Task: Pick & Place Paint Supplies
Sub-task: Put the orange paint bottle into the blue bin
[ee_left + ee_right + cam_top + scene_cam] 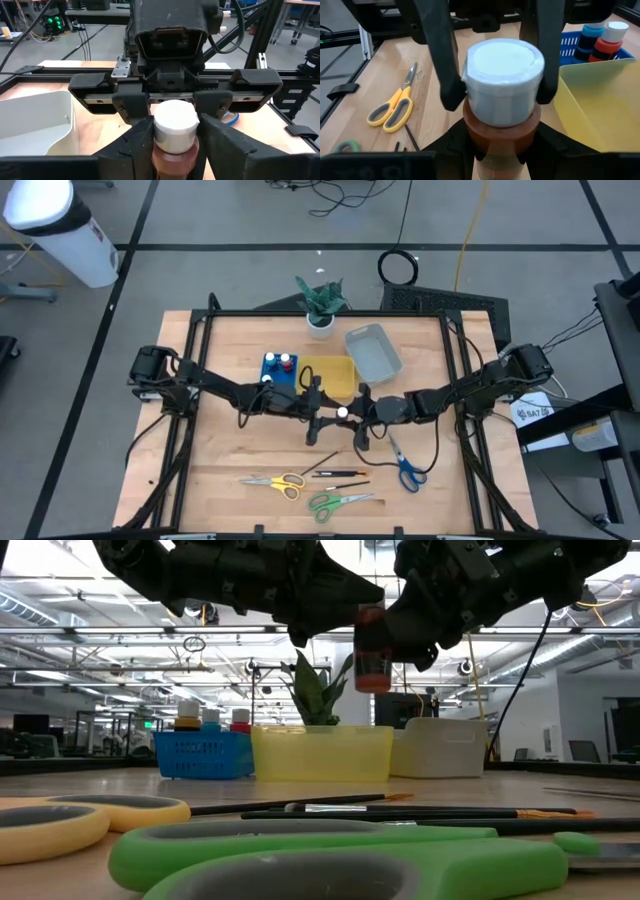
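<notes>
A small paint bottle (372, 648) with a white cap and brown-red paint hangs upright high above the table's middle. My two grippers meet on it. My left gripper (330, 409) comes from the table's left and is shut on it. My right gripper (356, 412) comes from the right and is shut on it too. Three more capped bottles (279, 364) stand in the blue tray (268, 376). Yellow scissors (276, 482), green scissors (338, 502), blue scissors (405, 468) and thin brushes (340, 473) lie flat on the near part of the table. My left gripper pinches the white cap (161, 129) between its two fingers, one on each side. The fingers (451, 85) come level from the table's left. The bottle stands upright, clear of the table. My right gripper pinches the brown body just under the cap (479, 134) between its two fingers. The fingers come nearly level from the table's right, below the left gripper's fingers. The bottle is upright and lifted clear.
A yellow tray (345, 370) sits right behind the grippers, beside the blue tray, and a light grey tray (373, 350) lies farther to the right. A small potted plant (320, 305) stands at the far edge. A black frame (200, 380) borders the table.
</notes>
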{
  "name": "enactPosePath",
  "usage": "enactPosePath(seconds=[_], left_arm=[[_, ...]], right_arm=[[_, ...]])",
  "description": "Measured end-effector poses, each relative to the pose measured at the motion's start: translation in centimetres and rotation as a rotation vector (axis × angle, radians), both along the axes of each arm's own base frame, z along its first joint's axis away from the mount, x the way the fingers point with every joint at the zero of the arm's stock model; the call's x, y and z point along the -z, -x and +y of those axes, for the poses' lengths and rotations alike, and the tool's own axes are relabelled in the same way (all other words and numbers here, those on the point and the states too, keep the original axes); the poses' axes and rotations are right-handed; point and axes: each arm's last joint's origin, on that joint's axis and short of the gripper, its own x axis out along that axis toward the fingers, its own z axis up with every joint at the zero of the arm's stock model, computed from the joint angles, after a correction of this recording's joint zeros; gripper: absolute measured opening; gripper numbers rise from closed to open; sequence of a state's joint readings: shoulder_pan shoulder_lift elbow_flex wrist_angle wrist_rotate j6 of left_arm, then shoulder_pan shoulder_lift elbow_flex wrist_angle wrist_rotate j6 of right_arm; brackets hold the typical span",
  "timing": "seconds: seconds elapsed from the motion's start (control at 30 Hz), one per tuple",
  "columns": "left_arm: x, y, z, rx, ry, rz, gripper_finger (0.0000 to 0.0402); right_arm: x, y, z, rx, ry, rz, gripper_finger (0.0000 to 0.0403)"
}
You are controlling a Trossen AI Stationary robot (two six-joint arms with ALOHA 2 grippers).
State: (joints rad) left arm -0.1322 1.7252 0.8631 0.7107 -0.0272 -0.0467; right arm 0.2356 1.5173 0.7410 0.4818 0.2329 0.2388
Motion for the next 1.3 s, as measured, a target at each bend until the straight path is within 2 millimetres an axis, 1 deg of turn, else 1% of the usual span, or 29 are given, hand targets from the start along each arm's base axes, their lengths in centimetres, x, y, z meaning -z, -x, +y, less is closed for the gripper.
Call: enactPosePath(seconds=[0.1, 0.4, 0.53, 0.73, 0.97, 1.03, 1.13, 1.23, 1.3], left_arm=[[0.0, 0.0, 0.1, -0.002, 0.002, -0.004, 0.0162], [-0.2, 0.0, 0.1, -0.003, 0.01, -0.024, 0.0161], [0.1, -0.1, 0.1, -0.002, 0.009, -0.015, 0.0161], [0.8, -1.0, 0.5, -0.016, 0.042, -0.028, 0.0161], [0.6, -1.4, 0.5, -0.018, 0.039, -0.042, 0.016], [0.7, -1.4, 0.5, -0.018, 0.034, -0.038, 0.0152], [0.7, -1.4, 0.5, -0.018, 0.027, -0.035, 0.0123], [0.7, -1.4, 0.5, -0.016, 0.014, -0.033, 0.0122], [0.3, -1.2, 0.3, -0.01, 0.005, -0.03, 0.0122]], right_arm=[[0.0, 0.0, 0.0, 0.0, 0.0, -0.001, 0.0121], [0.0, 0.0, 0.0, -0.005, 0.014, -0.001, 0.0121], [0.0, 0.0, 0.0, -0.005, 0.013, -0.005, 0.0121], [0.0, 0.0, 0.0, -0.004, 0.014, 0.001, 0.0121], [0.1, 0.0, 0.0, -0.004, 0.016, 0.007, 0.0121], [0.2, 0.1, 0.0, -0.004, 0.018, 0.016, 0.0121], [0.1, 0.0, 0.0, -0.004, 0.011, 0.013, 0.0122], [0.1, 0.0, 0.0, -0.004, 0.008, 0.01, 0.0129], [0.1, 0.0, 0.0, -0.001, 0.0, 0.006, 0.0139]])
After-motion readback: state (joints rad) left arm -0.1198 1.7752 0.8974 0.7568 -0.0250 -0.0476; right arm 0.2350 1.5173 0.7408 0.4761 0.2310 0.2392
